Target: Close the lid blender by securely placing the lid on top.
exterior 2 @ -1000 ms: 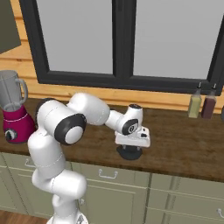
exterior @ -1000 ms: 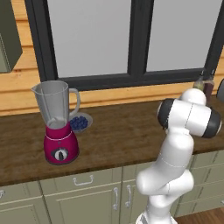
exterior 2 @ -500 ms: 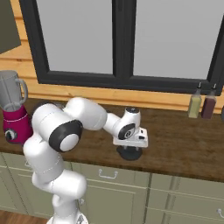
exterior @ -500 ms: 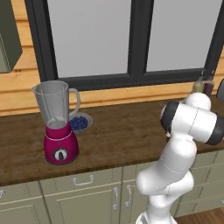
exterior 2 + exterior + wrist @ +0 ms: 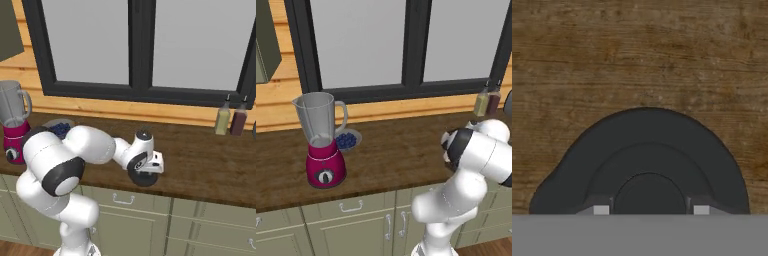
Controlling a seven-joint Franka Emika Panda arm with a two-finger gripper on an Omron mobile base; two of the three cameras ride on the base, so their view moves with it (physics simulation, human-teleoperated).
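at the far left of the dark wooden counter (image 5: 401, 150) the countertop blender with a rounded magenta base and a clear greyish tapered jar (image 5: 322, 142) was seen standing upright, its rim uncovered, with a small dish of blueberries (image 5: 347, 140) just behind it to the right. well apart to the right, the small round dark grey lid (image 5: 145, 178) was seen lying flat on the counter near its front edge, with the white two-finger gripper (image 5: 148, 172) lowered directly over it. in the hand view the lid (image 5: 644, 165) was seen close under the hand, a raised round knob at its centre, and the two finger tips (image 5: 601, 210) were seen set either side of that knob. whether the pincer had clenched on the knob could not be told. the step in hand was judged to be the grasping of the lid. the next move was judged to call for a firm hold, a lift, and a long carry leftward to the open jar, where the lid would have to be set level on the rim.
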